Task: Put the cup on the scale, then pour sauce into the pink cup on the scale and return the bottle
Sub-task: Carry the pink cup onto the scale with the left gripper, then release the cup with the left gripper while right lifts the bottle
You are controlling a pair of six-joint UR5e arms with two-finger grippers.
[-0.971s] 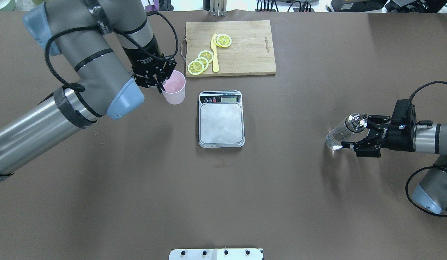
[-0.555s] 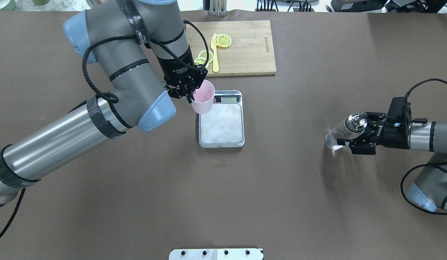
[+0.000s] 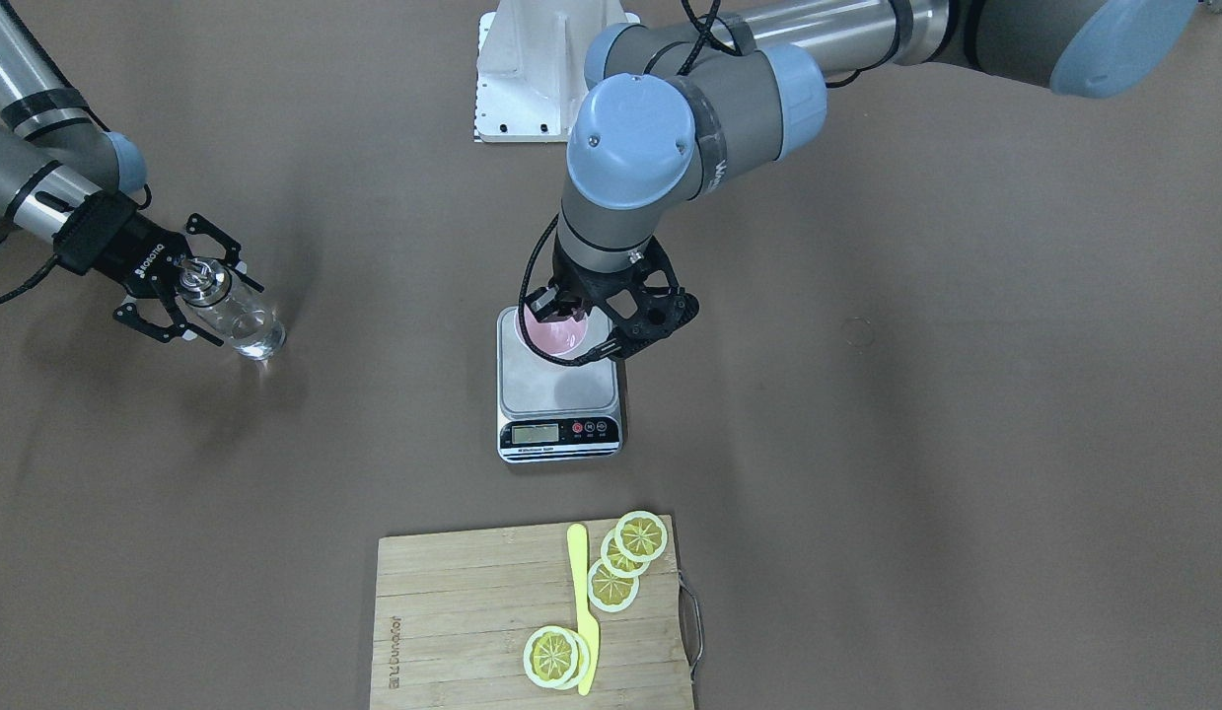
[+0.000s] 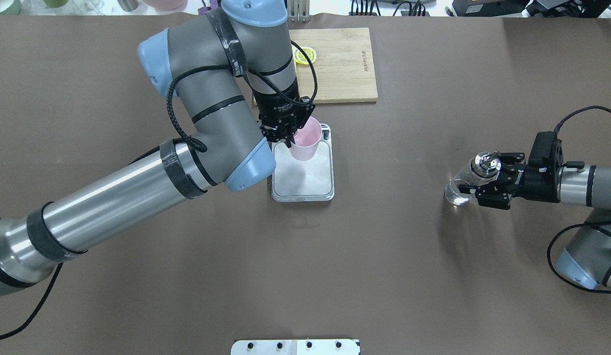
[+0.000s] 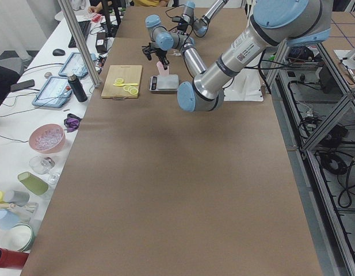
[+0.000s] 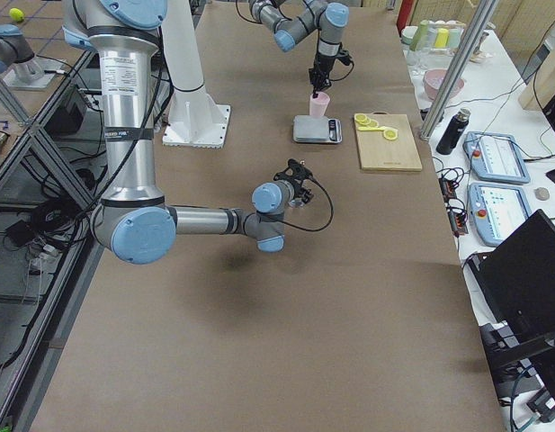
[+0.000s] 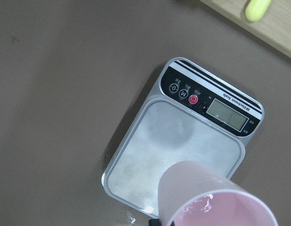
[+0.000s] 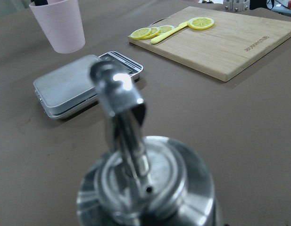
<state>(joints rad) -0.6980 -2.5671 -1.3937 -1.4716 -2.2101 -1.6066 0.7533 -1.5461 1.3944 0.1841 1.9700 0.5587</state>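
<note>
My left gripper (image 4: 290, 140) is shut on the rim of the pale pink cup (image 4: 305, 140) and holds it upright a little above the far part of the scale (image 4: 310, 180). The front view shows the same gripper (image 3: 583, 318), cup (image 3: 551, 335) and scale (image 3: 556, 390). In the left wrist view the cup (image 7: 216, 200) hangs over the scale's platform (image 7: 173, 150). The clear bottle (image 4: 458, 186) stands upright on the table at the right. My right gripper (image 4: 483, 173) is open, its fingers on either side of the bottle's metal spout cap (image 8: 136, 179).
A wooden cutting board (image 4: 344, 64) with lemon slices and a yellow knife (image 3: 581, 611) lies beyond the scale. A white base plate (image 4: 295, 346) sits at the table's near edge. My left arm (image 4: 137, 182) reaches across the left half of the table.
My left arm has carried the pink cup rightward, from beside the scale's far-left corner to over its platform. My right gripper has shifted slightly at the bottle's neck.
</note>
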